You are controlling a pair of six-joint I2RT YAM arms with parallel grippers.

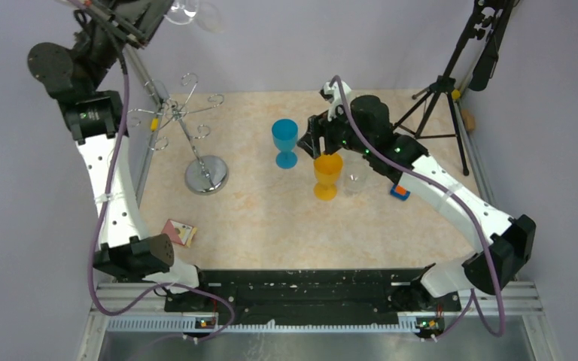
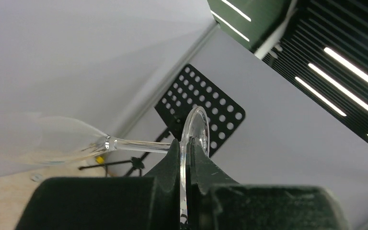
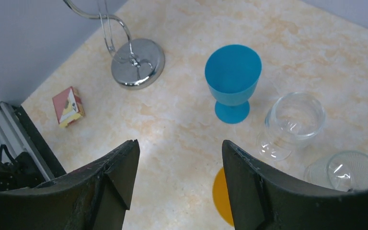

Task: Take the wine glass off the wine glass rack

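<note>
Up at the far-left corner, well above the table (image 1: 256,226), the wine glass (image 2: 52,141) hangs in the air, apart from the wine glass rack (image 1: 190,129). It lies nearly on its side, with the bowl pointing away from the left gripper (image 2: 184,153). On my left wrist feed I see that gripper's two black fingers (image 2: 170,160) pinched tight on the rim of the glass's round foot, with the stem running off to the left. Below it, the chrome stand sits on the table's left side on its shiny round base (image 3: 138,62), its pole slanted and its looped arms bare. Over at mid-table the right gripper (image 3: 179,146) hovers with its jaws spread wide and nothing between them, just above an orange goblet (image 1: 328,174). A blue goblet (image 3: 233,76) stands beside the orange one, and a clear tumbler (image 3: 294,120) stands to its other side. A small red-and-yellow box (image 1: 180,232) lies near the left arm's base, and a black tripod (image 1: 444,90) stands at the far-right corner.
</note>
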